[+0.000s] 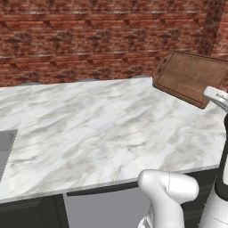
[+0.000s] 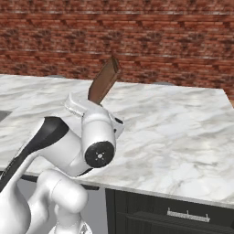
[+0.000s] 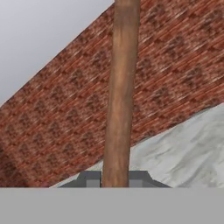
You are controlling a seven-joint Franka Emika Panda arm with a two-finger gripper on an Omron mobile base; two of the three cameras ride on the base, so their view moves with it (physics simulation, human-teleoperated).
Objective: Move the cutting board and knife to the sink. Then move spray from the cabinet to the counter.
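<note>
The end effector (image 3: 115, 179) is clamped on the cutting board (image 1: 189, 76), one finger on each face of its edge. The board is lifted clear above the marble surface (image 1: 102, 129), tilted, in front of the brick wall (image 1: 89, 40) beyond.

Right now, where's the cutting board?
The cutting board is held up off the counter in the gripper, tilted in front of the brick wall, at the upper right of the left base view.
</note>
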